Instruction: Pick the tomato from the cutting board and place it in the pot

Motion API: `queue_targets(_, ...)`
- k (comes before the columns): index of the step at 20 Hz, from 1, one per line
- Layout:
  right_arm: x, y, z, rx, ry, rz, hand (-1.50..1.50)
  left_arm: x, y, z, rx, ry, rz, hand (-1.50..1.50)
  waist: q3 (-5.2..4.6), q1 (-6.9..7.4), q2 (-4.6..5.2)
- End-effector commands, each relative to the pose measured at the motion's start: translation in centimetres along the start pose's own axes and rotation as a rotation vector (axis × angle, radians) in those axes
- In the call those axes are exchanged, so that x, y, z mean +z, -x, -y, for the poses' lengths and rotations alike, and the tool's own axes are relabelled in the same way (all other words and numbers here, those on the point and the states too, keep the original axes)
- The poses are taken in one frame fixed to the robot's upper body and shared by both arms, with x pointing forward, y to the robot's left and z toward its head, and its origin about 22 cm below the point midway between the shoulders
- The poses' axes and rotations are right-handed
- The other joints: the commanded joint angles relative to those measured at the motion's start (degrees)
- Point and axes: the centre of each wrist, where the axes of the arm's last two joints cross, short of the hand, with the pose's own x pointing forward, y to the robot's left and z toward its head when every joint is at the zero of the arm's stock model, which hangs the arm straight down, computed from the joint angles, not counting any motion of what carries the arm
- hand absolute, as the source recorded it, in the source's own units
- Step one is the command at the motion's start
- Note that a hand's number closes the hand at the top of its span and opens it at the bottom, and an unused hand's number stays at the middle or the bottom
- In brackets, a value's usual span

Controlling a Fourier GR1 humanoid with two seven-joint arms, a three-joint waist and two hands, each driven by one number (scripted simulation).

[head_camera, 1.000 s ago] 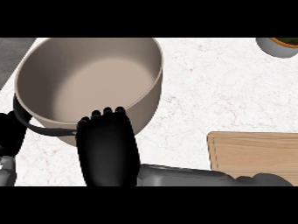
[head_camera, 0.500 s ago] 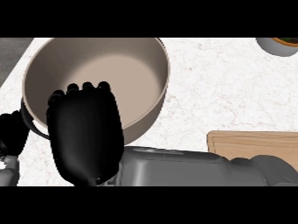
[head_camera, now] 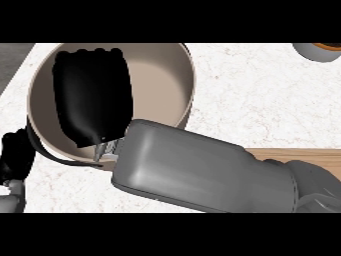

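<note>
Tomato is nowhere we can see: not on the board [head_camera: 328,160] at the table's [head_camera: 261,95] near right edge, nor in the bare part of the pot [head_camera: 165,85]. Our right hand [head_camera: 92,100] hangs back-up over the pot near the far left corner; we cannot tell how its fingers stand or what they hold. We judge the carry done and the release left. Our left hand [head_camera: 14,157] rests near the near left edge, fingers straight.

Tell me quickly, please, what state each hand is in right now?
Right hand: over the pot, back toward the camera; whether it holds anything cannot be told.
Left hand: open, resting beside the pot.
</note>
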Motion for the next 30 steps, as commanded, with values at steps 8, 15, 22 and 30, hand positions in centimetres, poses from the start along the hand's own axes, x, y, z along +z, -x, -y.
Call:
queue_targets(8, -5.5, 5.0, -4.4, -0.017, 0.0, -0.123, 1.5, -0.3, -0.5, -0.1, 0.01, 0.014, 0.018, 0.0, 0.01, 0.55, 0.7)
queue_targets(15, -6.4, 8.6, -6.5, -0.037, -0.047, -0.173, 1.5, -0.6, -1.1, 0.4, -0.011, 0.03, 0.048, 0.0, 0.01, 2.09, 1.43)
queue_targets(22, -6.5, 10.6, -7.2, -0.193, -0.096, -0.224, -1.5, -0.8, -1.3, 2.1, 0.001, 0.037, 0.064, 0.0, 0.05, 2.86, 1.73)
queue_targets(30, -7.0, 10.5, -6.6, -0.353, 0.046, -0.137, -1.5, 0.4, -0.2, 2.4, -0.015, 0.051, 0.033, 0.0, 0.12, 3.23, 1.46)
